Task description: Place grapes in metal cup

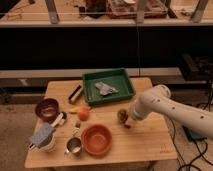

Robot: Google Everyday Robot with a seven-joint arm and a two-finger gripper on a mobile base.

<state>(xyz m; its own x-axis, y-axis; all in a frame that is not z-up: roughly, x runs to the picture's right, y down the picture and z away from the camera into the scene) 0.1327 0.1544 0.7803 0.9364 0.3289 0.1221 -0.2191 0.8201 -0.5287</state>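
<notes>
The grapes [121,115], a small dark bunch, lie on the wooden table [150,142] right of centre, in front of the green tray. My gripper [127,121] is down at the bunch, touching or just beside its right side, at the end of the white arm [165,105] that comes in from the right. The arm's end hides part of the bunch. The metal cup [73,146], small and shiny with a side handle, stands near the front left, just left of the orange bowl [96,139].
A green tray [108,86] holding a grey crumpled thing sits at the back. An orange fruit [83,113], a dark purple bowl [47,108], a white mug [46,141] under a grey cloth and a dark bar [75,93] fill the left half.
</notes>
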